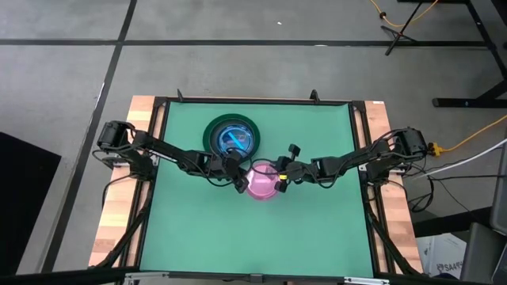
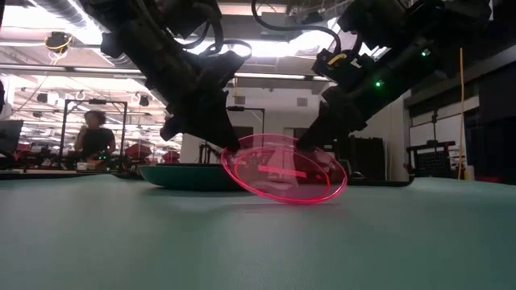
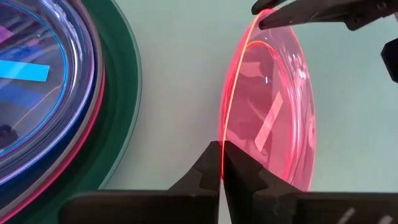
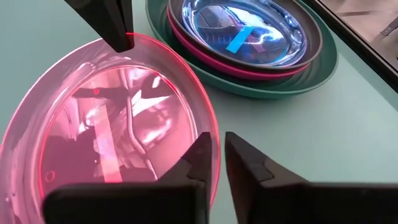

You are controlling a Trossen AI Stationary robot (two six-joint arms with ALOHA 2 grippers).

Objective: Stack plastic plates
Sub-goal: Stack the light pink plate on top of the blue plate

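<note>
A translucent pink plate (image 1: 261,184) is tilted near the table's middle, between both grippers. My left gripper (image 1: 240,184) is shut on its left rim and my right gripper (image 1: 279,178) is just opening around its right rim. In the low view the plate (image 2: 282,169) shows its hollow side toward the near edge. Farther back and to the left stands a stack (image 1: 230,136). A large dark green plate (image 4: 323,68) is at the bottom, with hot pink (image 4: 205,59) and dark grey (image 4: 311,53) plates above it. A translucent cyan plate (image 4: 249,31) is on top. My left gripper pinches the pink plate's left rim (image 3: 222,127) between its two fingers, coming from the table's left and slanting down. The plate stands tilted. I cannot tell whether its low near rim (image 2: 294,200) touches the table. My right gripper is letting go of the opposite, right rim (image 4: 211,124), still between its two fingers, one inside the hollow and one outside. It comes from the table's right, slanting down. Its fingertips also show in the left wrist view (image 3: 270,17) on that rim.
The green mat (image 1: 253,237) lies open toward the near edge and both sides. The stack stands close behind the left gripper. A person (image 2: 95,137) shows in the room beyond the table.
</note>
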